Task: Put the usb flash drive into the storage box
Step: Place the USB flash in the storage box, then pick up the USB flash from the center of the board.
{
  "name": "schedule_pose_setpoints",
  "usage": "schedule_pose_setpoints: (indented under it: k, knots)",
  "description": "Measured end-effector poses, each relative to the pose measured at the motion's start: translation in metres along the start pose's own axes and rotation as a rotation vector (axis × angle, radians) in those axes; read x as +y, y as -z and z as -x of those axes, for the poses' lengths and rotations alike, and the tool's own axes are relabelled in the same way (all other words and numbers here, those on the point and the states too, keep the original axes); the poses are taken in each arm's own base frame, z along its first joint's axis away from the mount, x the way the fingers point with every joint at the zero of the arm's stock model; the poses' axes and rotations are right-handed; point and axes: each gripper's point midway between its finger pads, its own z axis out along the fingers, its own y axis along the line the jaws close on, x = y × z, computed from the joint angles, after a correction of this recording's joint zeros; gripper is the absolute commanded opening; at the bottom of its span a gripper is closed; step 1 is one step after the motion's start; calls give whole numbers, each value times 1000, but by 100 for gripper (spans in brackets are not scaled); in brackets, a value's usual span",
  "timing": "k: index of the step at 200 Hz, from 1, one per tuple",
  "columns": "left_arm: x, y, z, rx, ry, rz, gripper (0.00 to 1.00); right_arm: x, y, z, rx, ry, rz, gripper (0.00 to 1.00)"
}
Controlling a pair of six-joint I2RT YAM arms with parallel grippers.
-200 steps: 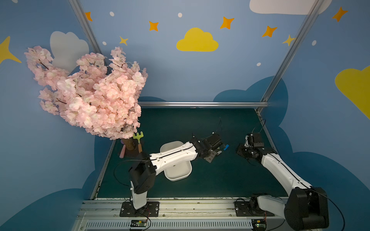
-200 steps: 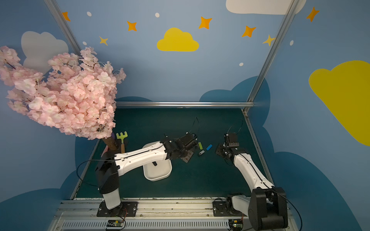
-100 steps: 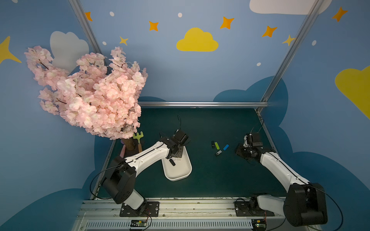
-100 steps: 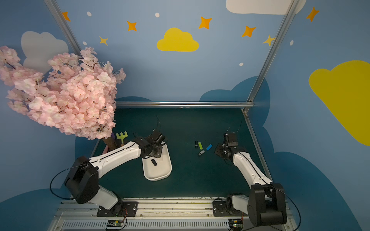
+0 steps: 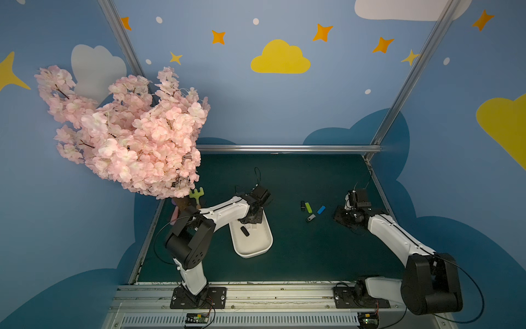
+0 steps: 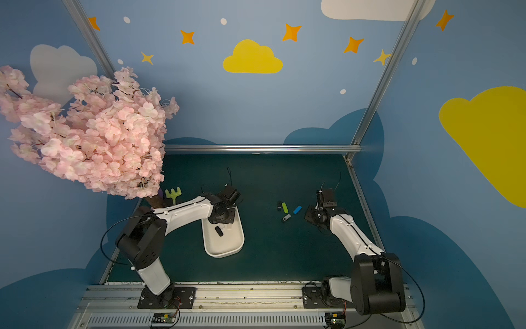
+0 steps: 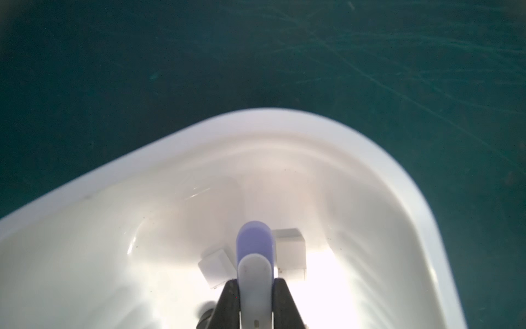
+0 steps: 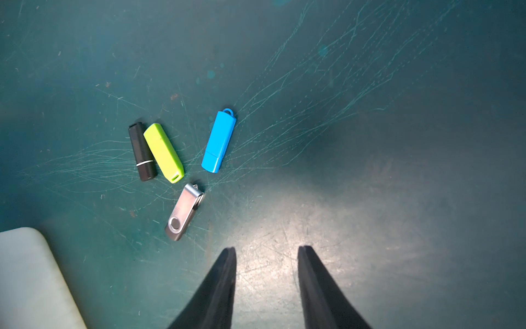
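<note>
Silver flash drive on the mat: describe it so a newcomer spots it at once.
From the white storage box, look across the green mat toward the right claw to a cluster of four small sticks. The silver flash drive sits at the cluster's front edge, the only metal one, unlike the black stick, green stick and blue stick.

Free room: bare bench (image 5: 284, 176) along the far strip, at near centre, and between the storage box (image 5: 257, 250) and the cluster of four flash drives (image 5: 308, 207); the right gripper (image 8: 267, 248), jaws apart, hangs over bare bench near them, on their right. Obstacles: a blossom tree (image 5: 128, 136) overhangs the far-left corner, with a green toy rake (image 5: 196, 195) at its foot. The left gripper (image 7: 255, 280), jaws closed on a lavender-tipped stick (image 7: 254, 239), fills the box's far end, and a black drive (image 5: 244, 231) lies further in.
</note>
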Motion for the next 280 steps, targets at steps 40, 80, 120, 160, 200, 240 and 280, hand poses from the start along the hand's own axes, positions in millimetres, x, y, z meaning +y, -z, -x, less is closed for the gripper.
schedule_pose_setpoints:
  k: [40,80,120,160,200,240,280]
  knots:
    - [-1,-9,3,13,12,8,39,3,-3,-1,20,8,13,44]
    - [-3,-1,13,-7,21,-6,44,8,-6,-4,39,27,32,44]
    - [-6,63,22,-96,26,-122,53,23,-20,-8,96,87,38,44]
    - [-8,140,10,-206,26,-338,54,39,-37,-6,165,124,23,44]
    - [4,151,-33,-176,16,-403,58,50,-51,13,197,128,-28,43]
    - [16,168,-53,-207,13,-432,60,46,-69,13,260,121,-93,43]
    - [27,175,-60,-231,1,-413,61,45,-74,14,289,116,-124,44]
